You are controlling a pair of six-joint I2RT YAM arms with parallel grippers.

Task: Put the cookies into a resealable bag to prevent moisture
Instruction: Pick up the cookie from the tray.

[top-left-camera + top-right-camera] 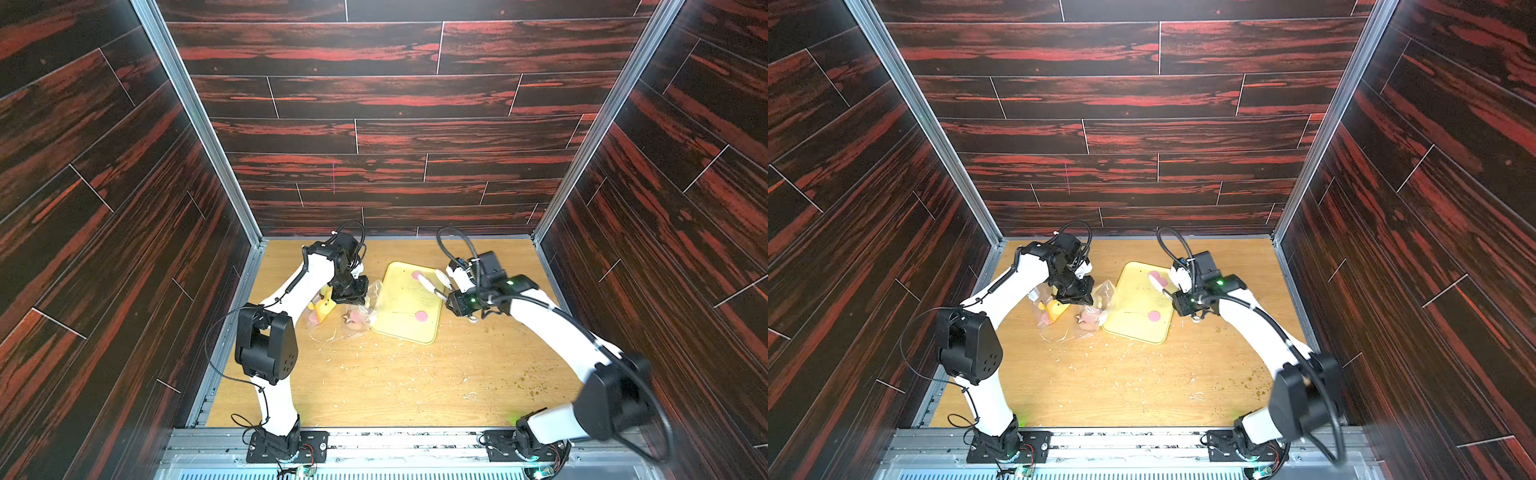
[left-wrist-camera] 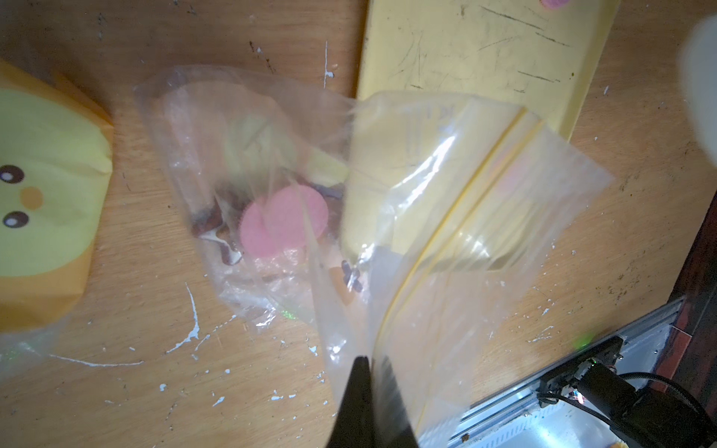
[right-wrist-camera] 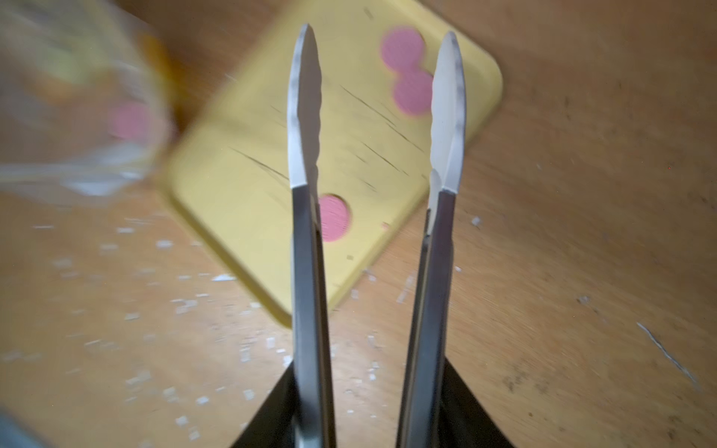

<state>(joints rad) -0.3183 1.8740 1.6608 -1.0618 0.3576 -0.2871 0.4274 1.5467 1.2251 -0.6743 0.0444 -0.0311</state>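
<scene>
three pink cookies on the tray, two visible inside the bag

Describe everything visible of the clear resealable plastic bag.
The clear resealable plastic bag is thin, crinkled film with a yellow zip strip near its mouth. The shut left gripper pinches the mouth edge, raised beside the yellow plastic tray. Its lower part rests on the wooden table, holding round pink cookies and a brown star-shaped cookie.
</scene>
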